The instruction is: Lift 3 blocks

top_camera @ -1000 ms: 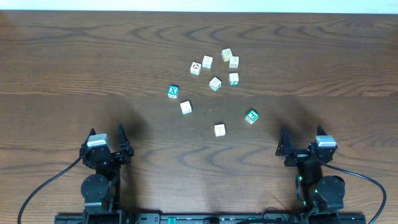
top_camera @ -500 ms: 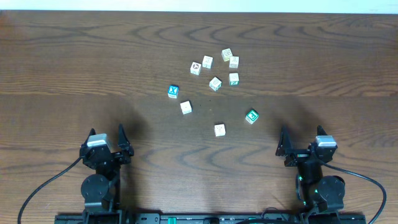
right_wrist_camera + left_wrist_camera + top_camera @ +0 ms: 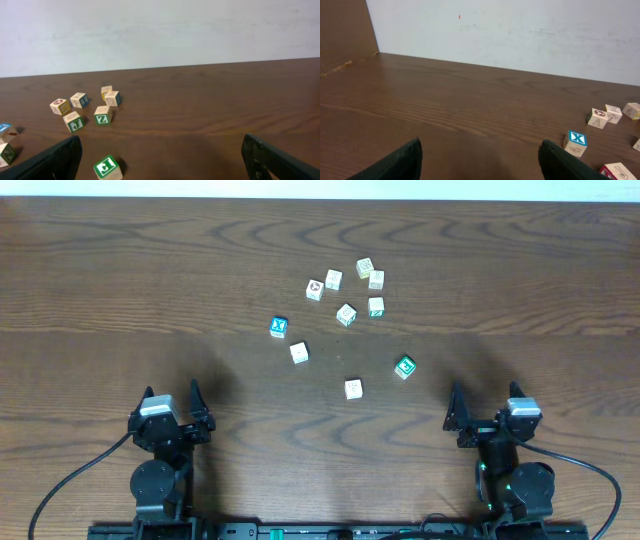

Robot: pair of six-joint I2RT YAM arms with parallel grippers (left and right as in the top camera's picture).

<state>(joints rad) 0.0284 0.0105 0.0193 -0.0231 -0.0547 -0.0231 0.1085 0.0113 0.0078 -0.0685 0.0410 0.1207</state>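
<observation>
Both arms sit at the near edge of the table (image 3: 100, 280). The left gripper (image 3: 172, 392) and the right gripper (image 3: 485, 395) each have their jaws spread wide and hold nothing. The three blocks to lift lie out on the wood, well apart from both grippers. The green-faced block (image 3: 404, 366) is nearest the right gripper and stands alone, turned at a slant to the table edge. The plain cream block (image 3: 353, 388) is near it, to the left and a little closer to the arms, also alone. The block with the green mark (image 3: 376, 307) sits farther back at the edge of a loose group of other cubes, with neighbours near it on the far side and the left. A blue block (image 3: 279, 327) lies off to the left and is not wanted. These look like small wooden cubes, so they are probably light, hard and not at all fragile. Their smooth printed faces may slip under a weak or crooked pinch. The best hold is likely from above, with the fingers flat on two opposite sides and the wrist turned to match each cube's slant. For the block in the group, the fingers should go down on the sides with open wood beside them.
</observation>
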